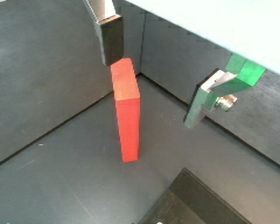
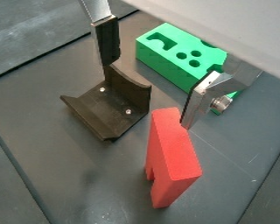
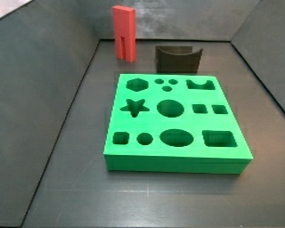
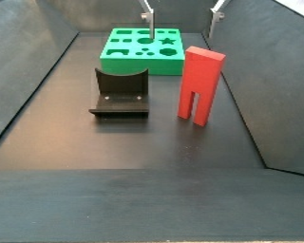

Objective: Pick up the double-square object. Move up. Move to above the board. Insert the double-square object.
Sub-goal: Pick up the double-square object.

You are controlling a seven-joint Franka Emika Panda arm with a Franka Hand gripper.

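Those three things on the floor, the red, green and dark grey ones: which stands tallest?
The red double-square object: it stands upright on its prongs, rising well above the flat green board and the low dark grey block. The hand hangs open above, holding nothing.

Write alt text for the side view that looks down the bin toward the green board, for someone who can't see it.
A tall red double-square object stands upright on the dark floor, untouched, beside a dark grey curved-top block. Behind them lies the green board with shaped cut-outs. Only the fingertips of the open tool show, at the top of the picture.
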